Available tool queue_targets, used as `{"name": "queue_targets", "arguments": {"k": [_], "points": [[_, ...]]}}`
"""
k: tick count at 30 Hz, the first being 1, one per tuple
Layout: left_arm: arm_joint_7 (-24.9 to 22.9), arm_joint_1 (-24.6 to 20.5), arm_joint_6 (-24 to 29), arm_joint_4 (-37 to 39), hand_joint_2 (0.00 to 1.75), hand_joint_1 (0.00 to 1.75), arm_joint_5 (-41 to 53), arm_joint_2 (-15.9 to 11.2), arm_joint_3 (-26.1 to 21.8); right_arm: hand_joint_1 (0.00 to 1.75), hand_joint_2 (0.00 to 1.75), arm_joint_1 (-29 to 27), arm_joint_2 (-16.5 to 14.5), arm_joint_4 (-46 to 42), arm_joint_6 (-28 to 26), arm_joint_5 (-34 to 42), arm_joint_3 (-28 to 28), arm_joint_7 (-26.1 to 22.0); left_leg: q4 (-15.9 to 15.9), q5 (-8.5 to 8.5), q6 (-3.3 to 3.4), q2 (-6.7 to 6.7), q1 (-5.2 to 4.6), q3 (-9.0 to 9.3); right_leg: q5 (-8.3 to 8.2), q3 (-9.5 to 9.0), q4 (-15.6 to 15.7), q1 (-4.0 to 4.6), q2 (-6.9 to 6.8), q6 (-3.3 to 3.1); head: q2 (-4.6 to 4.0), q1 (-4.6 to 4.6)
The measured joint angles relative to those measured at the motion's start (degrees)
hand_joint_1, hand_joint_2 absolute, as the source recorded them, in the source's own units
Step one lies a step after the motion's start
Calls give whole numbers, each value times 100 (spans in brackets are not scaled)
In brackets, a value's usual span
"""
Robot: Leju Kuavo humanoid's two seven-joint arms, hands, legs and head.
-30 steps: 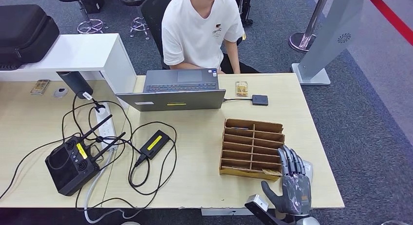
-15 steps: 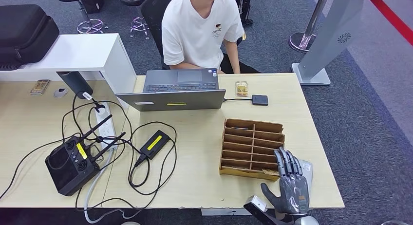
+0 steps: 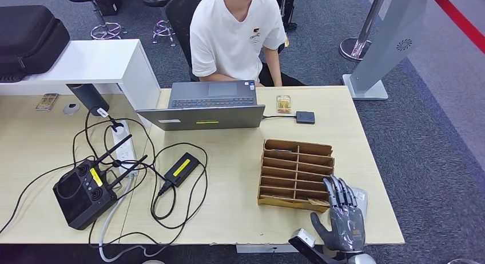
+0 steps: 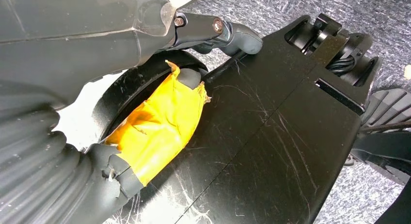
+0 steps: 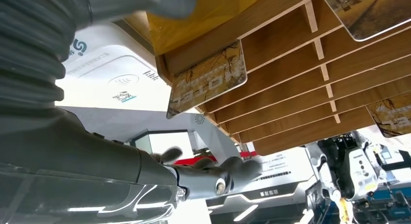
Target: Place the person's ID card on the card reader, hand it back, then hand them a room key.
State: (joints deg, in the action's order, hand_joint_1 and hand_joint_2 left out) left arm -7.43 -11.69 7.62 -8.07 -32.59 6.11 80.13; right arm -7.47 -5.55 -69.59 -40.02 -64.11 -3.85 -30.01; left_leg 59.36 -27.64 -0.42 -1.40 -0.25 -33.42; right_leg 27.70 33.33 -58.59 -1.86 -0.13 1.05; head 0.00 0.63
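From my head view, my right hand (image 3: 345,221) hovers flat, fingers apart and empty, just beside the wooden rack (image 3: 295,174). A small clear-and-gold packet lies beyond the rack, near the person (image 3: 235,32); reaching over could knock the rack.

My right wrist view shows a room key (image 5: 208,79) jutting from a slot, easily snagged.

I cannot tell my left hand's state.

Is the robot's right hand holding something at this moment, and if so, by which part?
Nothing is held. The right hand is open with fingers extended, beside the near corner of the wooden card rack, with no card in it.
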Motion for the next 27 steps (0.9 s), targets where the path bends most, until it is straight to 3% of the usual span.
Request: {"name": "queue_targets", "arguments": {"k": [8, 15, 27], "points": [[0, -9, -13, 0, 175, 0, 2, 1, 42, 172, 175, 60, -2, 113, -11, 48, 9, -38, 0, 0, 0, 0, 0, 0, 0, 0, 0, 0, 0, 0, 0, 0], [0, -14, -15, 0, 175, 0, 1, 1, 61, 141, 175, 124, -2, 139, -22, 121, 9, -61, 0, 0, 0, 0, 0, 1, 0, -1, 0, 0, -1, 0, 0, 0], [155, -9, 58, 7, 175, 0, -46, -1, 63, 140, 175, 148, -2, 155, -22, 178, 9, -35, 0, 0, 0, -1, 0, 1, 0, 0, 1, 0, -1, 0, 0, 0]]}}
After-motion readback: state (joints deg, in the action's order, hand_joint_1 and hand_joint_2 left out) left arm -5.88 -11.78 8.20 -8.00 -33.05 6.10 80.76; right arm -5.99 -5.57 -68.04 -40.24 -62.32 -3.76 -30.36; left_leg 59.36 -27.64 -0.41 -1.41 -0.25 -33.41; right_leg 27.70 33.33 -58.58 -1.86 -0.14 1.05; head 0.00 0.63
